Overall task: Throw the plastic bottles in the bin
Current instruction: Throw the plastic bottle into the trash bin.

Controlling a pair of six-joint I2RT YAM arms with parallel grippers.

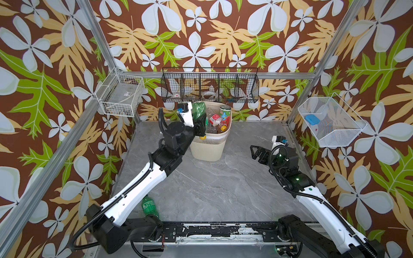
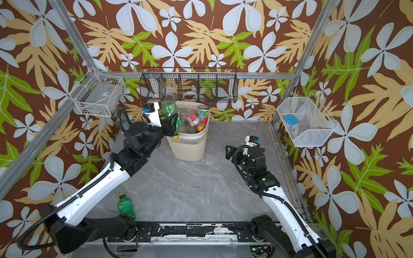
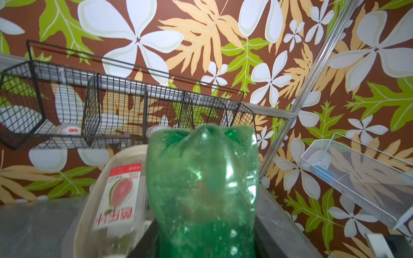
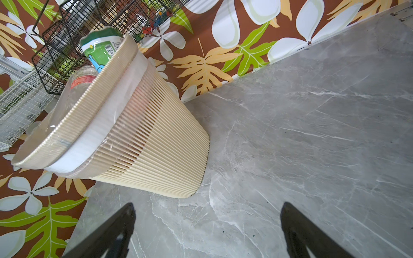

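Left wrist view is showing the left gripper (image 1: 200, 125) clamping tight on a green bottle (image 3: 203, 178), black jaws pressing its sides and the lobed base pointing away from the lens. In both top views this green bottle (image 1: 198, 110) is hanging cap-down, its yellow cap (image 1: 202, 137) sitting right at the rim of the bin (image 1: 207, 149) on the side facing the left arm. The bin is standing upright at the back of the grey marble table (image 1: 223, 185), below the black wire basket (image 1: 210, 87), and is holding a heap of plastic bottles (image 1: 218, 121), some poking above the rim. A guava-label bottle (image 3: 120, 194) is showing just beside the held one. The right gripper (image 1: 253, 152) is hovering low over the table, well apart from the bin, jaws spread wide and carrying nothing. A second green bottle (image 2: 126, 205) is lying on its side on the table near the left arm's base. White wire baskets (image 1: 121, 95) are hanging on both side walls.
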